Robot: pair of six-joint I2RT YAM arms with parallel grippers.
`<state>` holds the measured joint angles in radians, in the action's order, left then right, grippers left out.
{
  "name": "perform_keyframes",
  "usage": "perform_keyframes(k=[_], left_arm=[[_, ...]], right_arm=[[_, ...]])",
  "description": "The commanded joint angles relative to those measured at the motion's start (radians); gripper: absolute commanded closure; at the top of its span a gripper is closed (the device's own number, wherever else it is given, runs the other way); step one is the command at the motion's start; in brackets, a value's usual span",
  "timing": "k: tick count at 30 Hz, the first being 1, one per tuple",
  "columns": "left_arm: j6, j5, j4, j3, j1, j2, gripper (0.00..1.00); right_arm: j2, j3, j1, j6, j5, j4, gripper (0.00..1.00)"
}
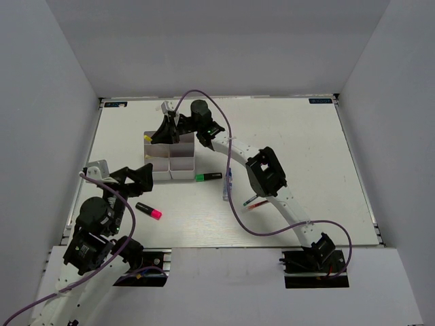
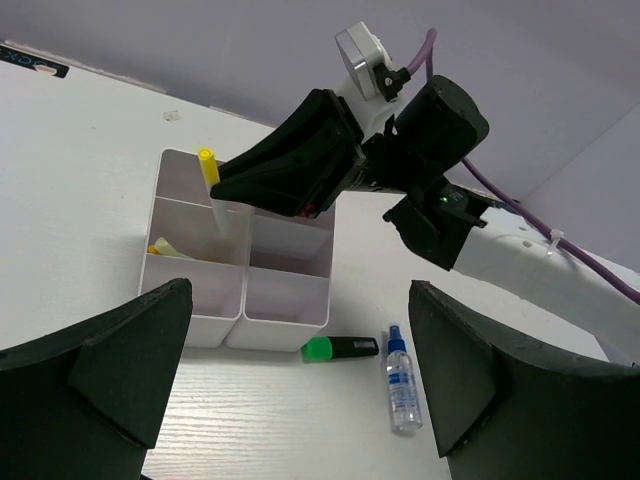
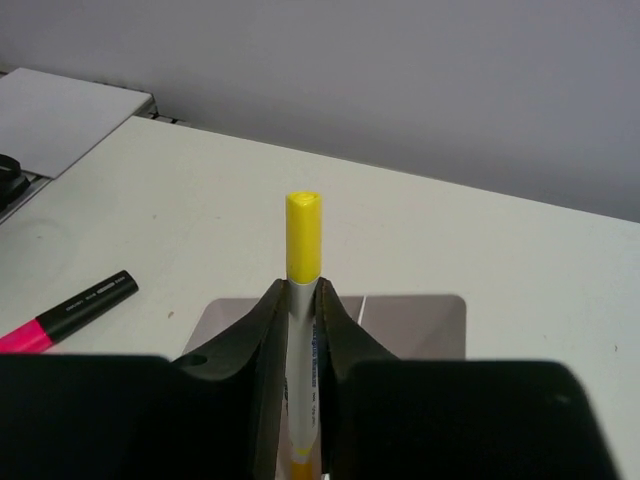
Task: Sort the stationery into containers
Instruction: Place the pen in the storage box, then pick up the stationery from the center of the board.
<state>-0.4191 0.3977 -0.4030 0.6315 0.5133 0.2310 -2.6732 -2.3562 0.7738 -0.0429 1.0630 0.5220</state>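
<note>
One item is in hand: the right pincer [image 3: 300,290] is clenched on a yellow-capped pen [image 3: 303,235], held about upright with the cap on top. In the left wrist view the pen's lower end dips into the middle-left compartment of the white tray [image 2: 290,300]. The step looks like the drop-off of this pen. The next move likely calls for the fingers to part so the pen rests in that compartment, then for the arm to lift straight up clear of the tray's walls.

The left pincer [image 2: 300,370] hangs released, jaws wide, near the table's [image 1: 306,156] left side and holds nothing.

Several items lie unsorted. A green highlighter [image 2: 340,348] lies just beside the tray's near wall, with a blue-capped tube [image 2: 402,385] beside it. A black marker [image 1: 148,211] with a pink cap lies near the left arm.

Hidden parts matter here. Whether the pen's tip touches the compartment floor cannot be told, as the wall and the pincer cover it. A small yellow thing [image 2: 160,246] in the middle-left compartment is too cut off to name. Thin pens [image 1: 253,202] lie partly under the right arm, their number unclear. No erasers can be made out.
</note>
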Motion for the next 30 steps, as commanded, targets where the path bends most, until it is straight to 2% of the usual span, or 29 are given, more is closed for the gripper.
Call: perform_keyframes(k=[1, 3, 4, 12, 14, 16, 17, 18, 19, 21, 22, 23, 25, 26, 27, 29, 30], left_arm=[[0.008, -0.023, 0.013, -0.003, -0.006, -0.005, 0.02], [0.008, -0.023, 0.013, -0.003, -0.006, 0.005, 0.02], [0.008, -0.023, 0.013, -0.003, -0.006, 0.014, 0.02], [-0.032, -0.005, 0.004, 0.007, -0.006, 0.044, 0.02], [-0.078, -0.005, -0.020, 0.007, -0.006, 0.053, 0.04], [-0.127, -0.005, -0.031, 0.007, -0.006, 0.064, 0.06], [-0.150, -0.005, -0.048, 0.007, -0.006, 0.091, 0.08], [-0.173, -0.005, -0.060, 0.007, -0.006, 0.106, 0.12], [-0.194, -0.005, -0.071, 0.016, -0.006, 0.128, 0.13], [-0.271, -0.005, -0.109, 0.025, -0.006, 0.183, 0.20], [-0.292, -0.005, -0.118, 0.025, -0.006, 0.253, 0.20], [-0.315, -0.005, -0.128, 0.025, -0.006, 0.295, 0.23], [-0.404, -0.005, -0.174, 0.051, 0.007, 0.384, 0.28], [-0.443, -0.005, -0.198, 0.060, 0.007, 0.480, 0.29], [-0.514, -0.005, -0.258, 0.086, 0.007, 0.531, 0.29], [-0.573, 0.007, -0.312, 0.111, 0.016, 0.676, 0.29], [-0.613, 0.007, -0.333, 0.122, 0.016, 0.718, 0.29]], right_arm=[[0.006, -0.051, 0.007, 0.038, -0.031, 0.009, 0.77], [0.009, -0.051, 0.005, 0.038, -0.029, -0.017, 0.59], [0.012, -0.052, 0.004, 0.038, -0.029, -0.020, 0.58], [0.085, -0.064, -0.005, 0.095, 0.002, -0.105, 0.57], [0.136, -0.072, -0.022, 0.138, -0.015, -0.204, 0.59], [0.208, -0.078, -0.030, 0.219, -0.095, -0.377, 0.59], [0.228, -0.080, -0.050, 0.227, -0.133, -0.470, 0.56], [0.251, -0.069, -0.054, 0.236, -0.296, -0.508, 0.53], [0.309, -0.027, -0.063, 0.264, -0.334, -0.578, 0.49], [0.456, 0.092, -0.103, 0.255, -0.464, -0.609, 0.32], [0.498, 0.148, -0.113, 0.249, -0.571, -0.609, 0.24], [0.618, 0.287, -0.134, 0.270, -0.630, -0.635, 0.19], [0.685, 0.357, -0.175, 0.259, -0.694, -0.661, 0.19], [0.717, 0.470, -0.191, 0.252, -0.710, -0.680, 0.24], [0.824, 0.515, -0.229, 0.220, -0.716, -0.686, 0.46], [0.936, 0.712, -0.272, 0.189, -0.701, -0.660, 0.73], [1.004, 0.753, -0.300, 0.167, -0.698, -0.646, 0.87]])
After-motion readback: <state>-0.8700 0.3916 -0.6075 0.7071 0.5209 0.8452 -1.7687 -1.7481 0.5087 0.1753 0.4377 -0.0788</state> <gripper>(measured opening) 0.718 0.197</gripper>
